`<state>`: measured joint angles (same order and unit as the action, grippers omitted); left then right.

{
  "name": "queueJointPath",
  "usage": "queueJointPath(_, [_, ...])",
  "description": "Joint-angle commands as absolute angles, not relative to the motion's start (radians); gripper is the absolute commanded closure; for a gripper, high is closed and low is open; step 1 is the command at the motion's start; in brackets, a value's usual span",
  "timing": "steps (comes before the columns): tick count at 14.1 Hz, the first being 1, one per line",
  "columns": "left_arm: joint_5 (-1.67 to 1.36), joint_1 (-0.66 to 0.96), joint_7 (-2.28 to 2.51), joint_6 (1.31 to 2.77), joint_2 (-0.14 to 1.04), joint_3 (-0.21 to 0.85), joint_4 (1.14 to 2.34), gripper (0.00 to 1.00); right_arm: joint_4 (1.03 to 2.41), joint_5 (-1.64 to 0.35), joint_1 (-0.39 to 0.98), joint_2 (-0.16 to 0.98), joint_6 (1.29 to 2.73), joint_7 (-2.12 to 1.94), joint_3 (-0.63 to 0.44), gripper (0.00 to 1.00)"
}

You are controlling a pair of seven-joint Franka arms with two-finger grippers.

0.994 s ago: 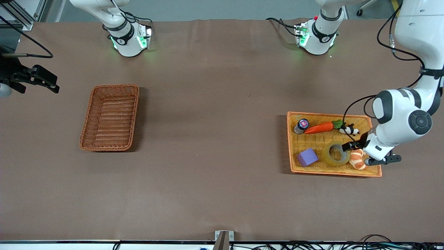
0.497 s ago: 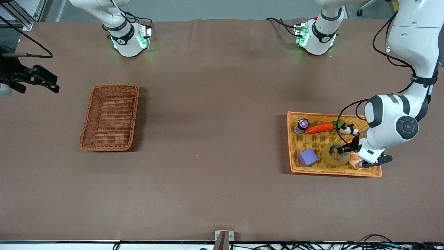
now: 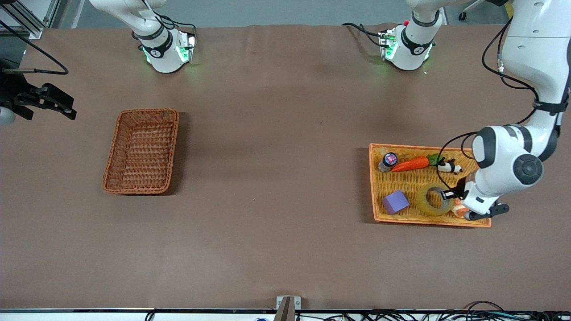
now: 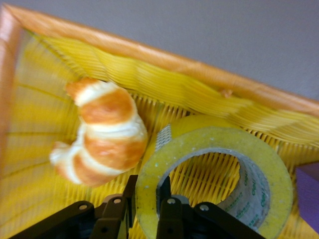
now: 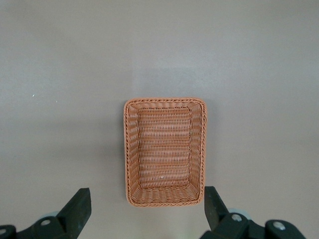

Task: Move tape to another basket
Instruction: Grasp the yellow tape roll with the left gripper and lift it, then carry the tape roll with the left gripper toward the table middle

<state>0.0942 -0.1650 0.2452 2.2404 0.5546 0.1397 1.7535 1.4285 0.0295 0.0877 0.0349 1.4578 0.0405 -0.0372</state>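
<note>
The left gripper (image 4: pixel 144 211) pinches the wall of the glossy yellowish tape (image 3: pixel 434 199) ring inside the woven yellow tray (image 3: pixel 419 220). The right gripper (image 5: pixel 144 209) waits, spread wide, above the empty wicker basket (image 3: pixel 142 151).

Robotics lab, two white Franka arm bases with green status lights (image 3: pixel 167 51) bolted along a wide brown cloth-covered bench (image 3: pixel 276 178), loose black cables (image 3: pixel 446 315) along its edge, aluminium framing (image 3: pixel 26 20) at one corner
</note>
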Motion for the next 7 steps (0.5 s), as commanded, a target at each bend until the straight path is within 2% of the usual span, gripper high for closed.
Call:
queueJointPath(1, [0.104, -0.157, 0.264, 1.978, 0.520, 0.179, 1.555, 1.00, 1.434, 0.015, 0.097, 0.028, 1.456, 0.031, -0.048, 0.00])
queueJointPath(3, [0.103, -0.158, 0.281, 1.896, 0.488, 0.256, 1.497, 1.00, 1.434, 0.015, 0.097, 0.029, 1.459, 0.031, -0.046, 0.00])
queueJointPath(7, [0.107, -0.144, 0.392, 1.881, 0.456, 0.466, 1.491, 0.99, 1.434, 0.015, 0.097, 0.029, 1.457, 0.031, -0.044, 0.00])
